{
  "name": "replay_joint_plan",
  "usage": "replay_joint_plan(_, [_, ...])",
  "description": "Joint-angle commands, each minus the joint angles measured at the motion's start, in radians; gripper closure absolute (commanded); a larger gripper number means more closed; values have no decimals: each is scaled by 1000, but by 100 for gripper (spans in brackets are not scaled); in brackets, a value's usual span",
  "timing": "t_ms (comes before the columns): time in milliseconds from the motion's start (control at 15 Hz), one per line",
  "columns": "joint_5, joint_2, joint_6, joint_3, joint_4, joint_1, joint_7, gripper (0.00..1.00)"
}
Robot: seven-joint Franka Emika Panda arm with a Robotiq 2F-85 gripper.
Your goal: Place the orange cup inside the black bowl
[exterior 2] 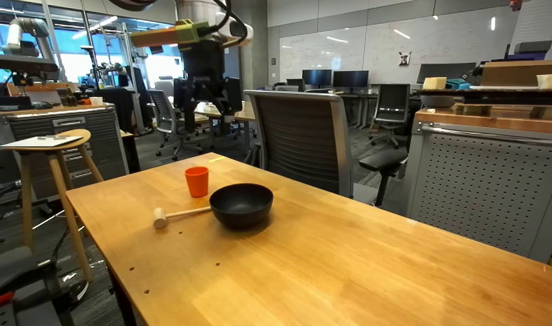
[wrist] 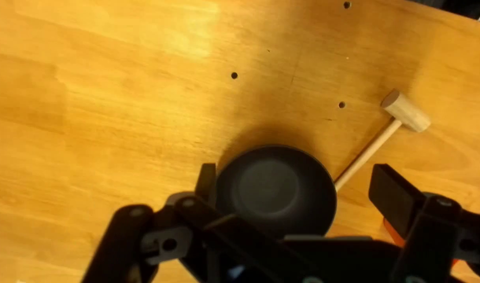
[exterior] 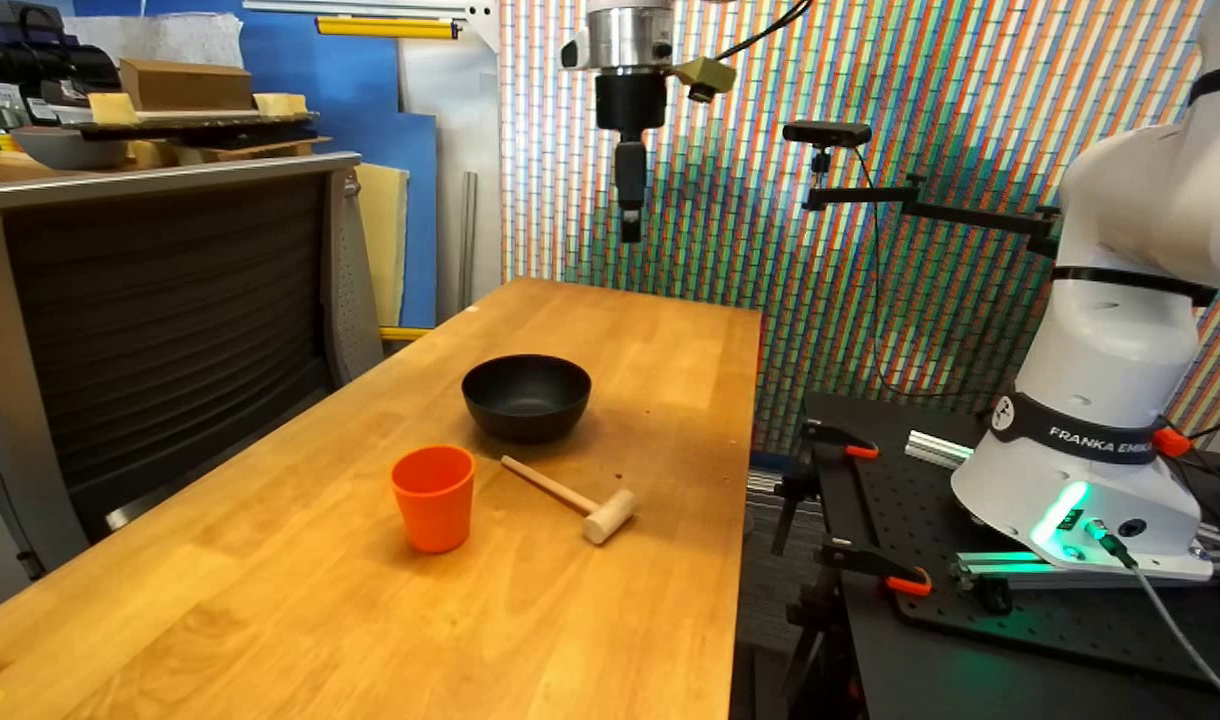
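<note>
Three things rest on the long, honey-coloured wooden table (exterior: 660,620) in front of me, and high over it hangs the black two-fingered gripper (wrist: 297,181). Its fingers (wrist: 393,196) stand wide apart, the grip released; in the wrist view the round, shallow, matte black bowl (wrist: 267,186) shows in the gap between them, though it sits well below on the tabletop.

The small, slightly tapered, orange-red plastic cup (exterior: 435,510) stands upright on the table, mouth up, outside the bowl and near it. Take the bowl as the hub of a clock: in an exterior view the cup is between seven and eight o'clock, and in the wrist view it is close to four, mostly hidden behind a finger.

A pale wooden mallet (exterior: 610,516) with a cylindrical head and slim handle lies on the table. In an exterior view its head is at five o'clock from the bowl, and the handle's tip ends just beside it; whether the two touch I can't tell.

Off toward three o'clock in an exterior view, the white, rounded robot arm (exterior: 1120,350) rises above a black perforated board (exterior: 905,515). By the table in an exterior view, between one and two o'clock, stands a grey-framed office chair (exterior 2: 303,140).
</note>
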Motion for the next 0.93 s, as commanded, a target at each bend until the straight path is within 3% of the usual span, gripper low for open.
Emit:
replay_joint_plan(0, [37,228,-44,68,224,29,12,0])
replay_joint_plan(467, [25,596,-196,196,587,92,8,0])
replay_joint_plan(867, [1,846,-292,227,878,165,23,0])
